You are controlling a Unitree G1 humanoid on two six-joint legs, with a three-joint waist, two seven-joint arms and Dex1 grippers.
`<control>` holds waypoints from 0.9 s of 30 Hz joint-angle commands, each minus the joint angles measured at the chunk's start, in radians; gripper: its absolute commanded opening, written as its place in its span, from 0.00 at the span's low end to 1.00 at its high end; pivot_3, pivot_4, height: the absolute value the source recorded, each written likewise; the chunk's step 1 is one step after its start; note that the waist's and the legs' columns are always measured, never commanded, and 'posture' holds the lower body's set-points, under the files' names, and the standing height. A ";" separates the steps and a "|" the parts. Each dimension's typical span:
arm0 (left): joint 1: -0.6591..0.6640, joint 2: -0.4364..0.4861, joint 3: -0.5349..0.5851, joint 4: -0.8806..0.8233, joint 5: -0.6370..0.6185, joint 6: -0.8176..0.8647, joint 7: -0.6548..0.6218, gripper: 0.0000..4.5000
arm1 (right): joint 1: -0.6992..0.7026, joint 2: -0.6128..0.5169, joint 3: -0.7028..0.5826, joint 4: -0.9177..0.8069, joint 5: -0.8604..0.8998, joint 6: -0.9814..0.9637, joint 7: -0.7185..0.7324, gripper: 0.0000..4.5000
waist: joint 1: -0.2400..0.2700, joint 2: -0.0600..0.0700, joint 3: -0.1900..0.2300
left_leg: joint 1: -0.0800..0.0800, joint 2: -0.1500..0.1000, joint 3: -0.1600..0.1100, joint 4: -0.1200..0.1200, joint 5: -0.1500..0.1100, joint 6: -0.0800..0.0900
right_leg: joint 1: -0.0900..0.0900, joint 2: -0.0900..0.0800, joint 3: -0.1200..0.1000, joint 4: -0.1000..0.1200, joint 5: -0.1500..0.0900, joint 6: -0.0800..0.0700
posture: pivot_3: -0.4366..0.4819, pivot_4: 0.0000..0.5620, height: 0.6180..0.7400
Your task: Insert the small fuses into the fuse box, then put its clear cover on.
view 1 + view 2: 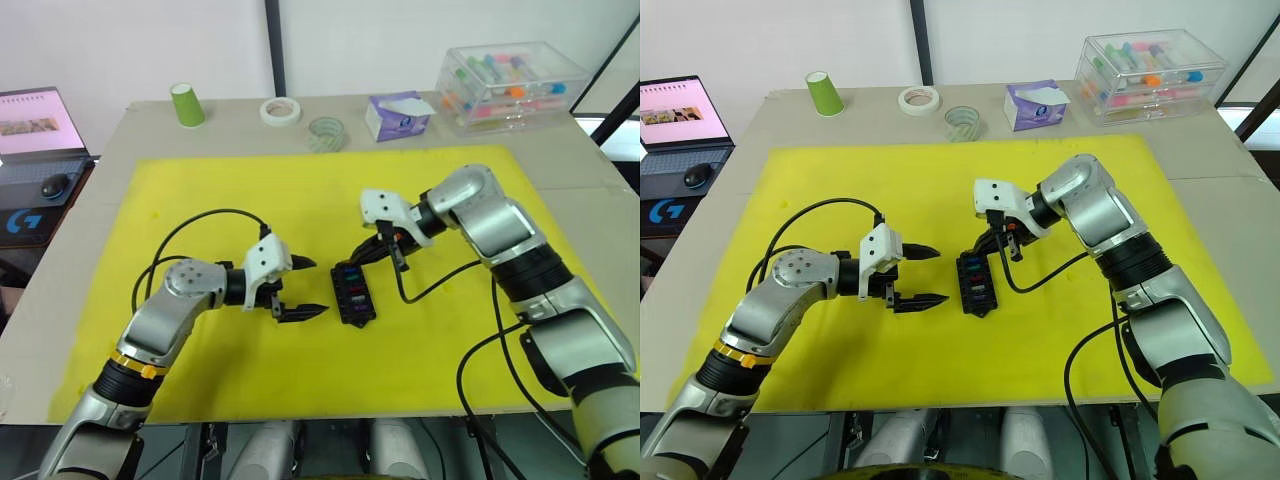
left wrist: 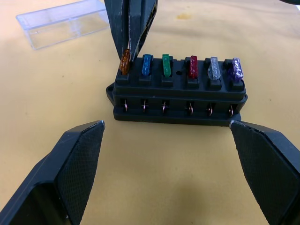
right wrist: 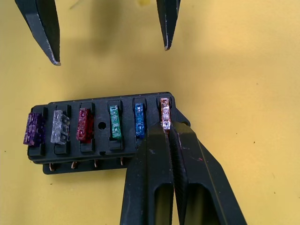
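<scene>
Fuse box [image 1: 353,292] on yellow mat [image 1: 200,190], six fuses [image 2: 192,66] seated. Right tool [image 3: 165,125] pinches the amber fuse [image 3: 164,112] at the far end slot; left tool [image 1: 305,287] spread, just left of box. Clear cover [image 2: 65,23] lies right of the box.

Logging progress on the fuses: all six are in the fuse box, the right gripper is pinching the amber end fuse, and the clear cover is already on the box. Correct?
Not quite. The clear cover lies on the yellow mat apart from the fuse box, as the left wrist view shows. The rest holds: six fuses are in it, and the right gripper pinches the amber end fuse.

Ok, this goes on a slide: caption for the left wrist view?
Right pincer pressing the amber fuse into the fuse box, clear cover waiting behind.
</scene>
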 commanded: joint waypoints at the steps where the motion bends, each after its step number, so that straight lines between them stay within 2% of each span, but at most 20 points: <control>1: 0.001 0.001 -0.004 -0.037 0.001 -0.015 -0.001 1.00 | 0.005 0.002 0.012 -0.021 -0.006 -0.003 0.006 0.00 | 0.000 0.000 0.000 | 0.000 0.000 0.000 0.000 0.000 0.000 | 0.000 0.000 0.000 0.000 0.000 0.000 | 0.48 0.27 1.00; 11: 0.000 0.002 -0.004 -0.036 0.001 -0.015 -0.003 1.00 | -0.003 0.005 0.002 -0.031 0.002 0.000 0.009 0.00 | 0.000 0.000 0.000 | 0.000 0.000 0.000 0.000 0.000 0.000 | 0.000 0.000 0.000 0.000 0.000 0.000 | 0.48 0.27 1.00; 16: 0.002 0.003 -0.005 -0.038 0.003 -0.015 -0.004 1.00 | -0.009 0.003 -0.005 -0.042 0.005 -0.001 0.006 0.30 | 0.001 0.000 0.000 | 0.000 0.000 0.000 0.000 0.000 0.000 | 0.000 0.000 0.000 0.000 0.000 0.000 | 0.48 0.27 1.00; 27: 0.004 0.000 -0.006 -0.038 0.006 -0.019 -0.005 1.00 | -0.048 -0.003 -0.039 -0.061 0.034 0.019 0.005 0.30 | 0.000 0.000 0.000 | 0.000 0.000 0.000 0.000 0.000 0.000 | 0.000 0.000 0.000 0.000 0.000 0.000 | 0.48 0.27 1.00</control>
